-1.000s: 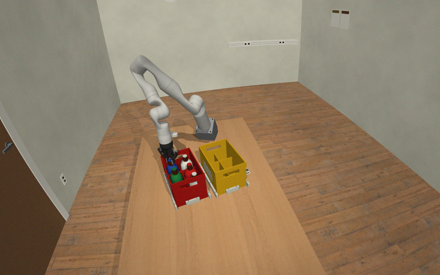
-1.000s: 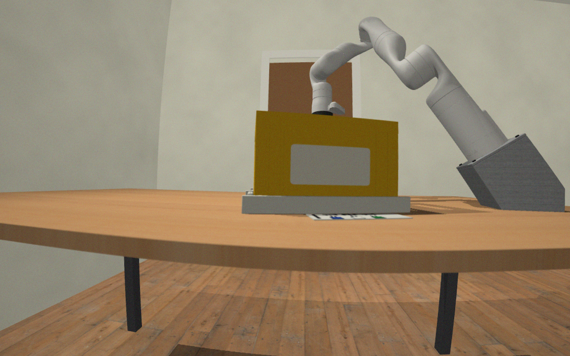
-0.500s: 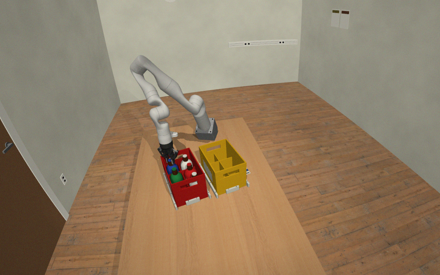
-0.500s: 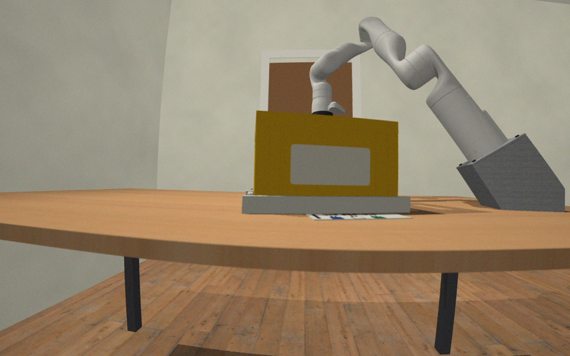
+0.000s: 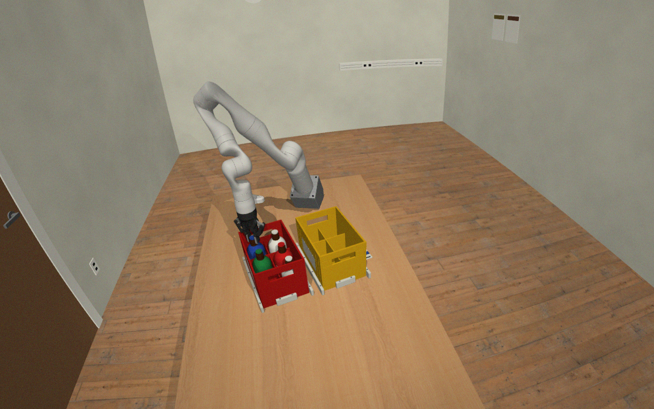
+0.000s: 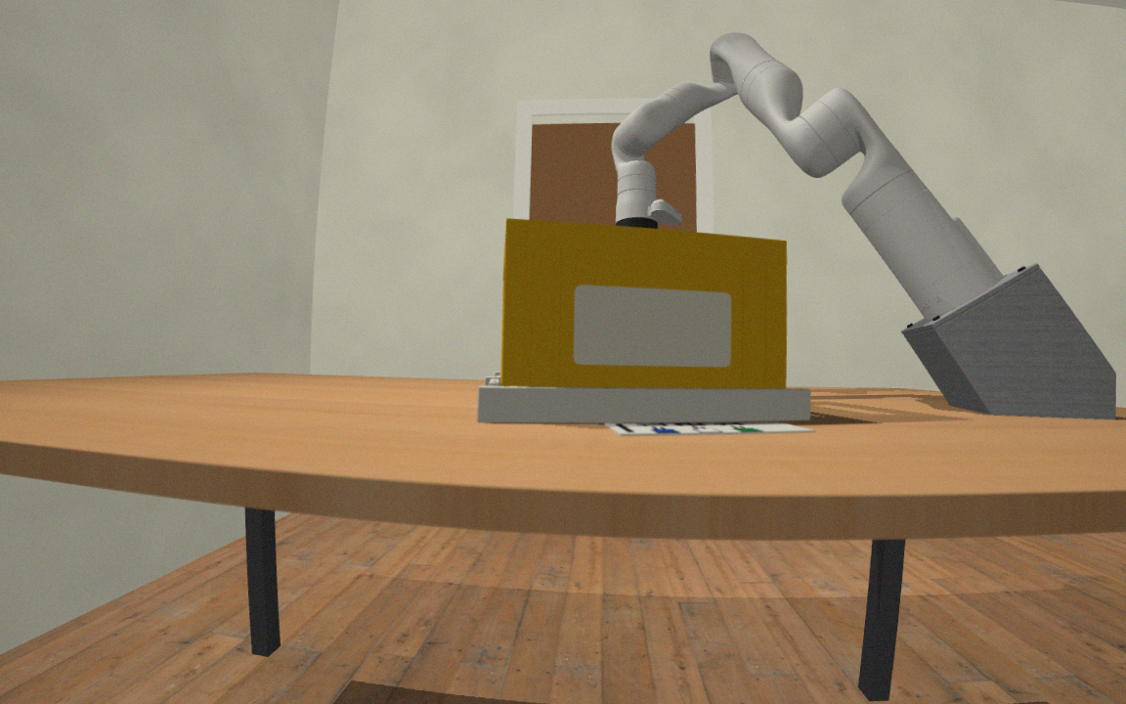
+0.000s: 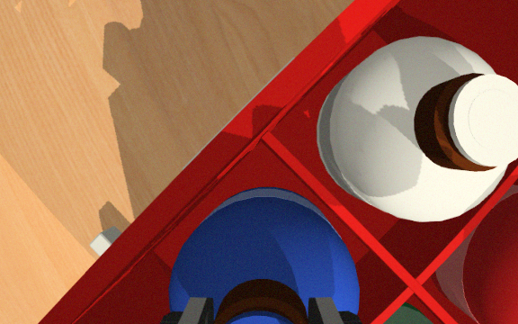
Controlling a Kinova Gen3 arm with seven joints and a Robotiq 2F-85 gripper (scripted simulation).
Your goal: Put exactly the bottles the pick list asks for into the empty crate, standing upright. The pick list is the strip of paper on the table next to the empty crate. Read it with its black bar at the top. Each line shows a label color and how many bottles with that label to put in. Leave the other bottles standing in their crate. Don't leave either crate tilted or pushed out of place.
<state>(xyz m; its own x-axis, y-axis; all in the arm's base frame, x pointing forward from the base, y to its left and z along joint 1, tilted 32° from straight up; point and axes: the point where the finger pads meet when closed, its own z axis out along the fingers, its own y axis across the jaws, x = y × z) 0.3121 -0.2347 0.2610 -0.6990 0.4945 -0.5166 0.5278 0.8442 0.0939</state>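
Note:
My gripper point(image 5: 252, 235) point(image 7: 261, 310) is shut on the neck of the blue bottle point(image 5: 255, 249) point(image 7: 263, 243), just below its blue cap. This bottle stands in a compartment of the red crate point(image 5: 268, 292) point(image 7: 165, 202). The crate also holds a green bottle point(image 5: 262, 263) point(image 7: 405, 316), a red bottle point(image 5: 282, 255) point(image 7: 511, 265) and a white bottle point(image 5: 276, 243) point(image 7: 376, 157). Another white-capped bottle point(image 5: 288, 258) is at the front right. The yellow crate point(image 5: 342, 269) point(image 6: 541, 350) is empty where visible. The pick list point(image 5: 368, 255) point(image 6: 777, 428) shows blue and green marks; its counts are unreadable.
The crates stand side by side on the wooden table point(image 5: 360, 345) point(image 6: 155, 428). Pale rails hold their bases, including the long rail point(image 6: 637, 405) beside the yellow crate. Red dividers and side walls are close around the gripped bottle. The arm's base point(image 5: 307, 197) point(image 6: 1021, 350) stands behind the crates.

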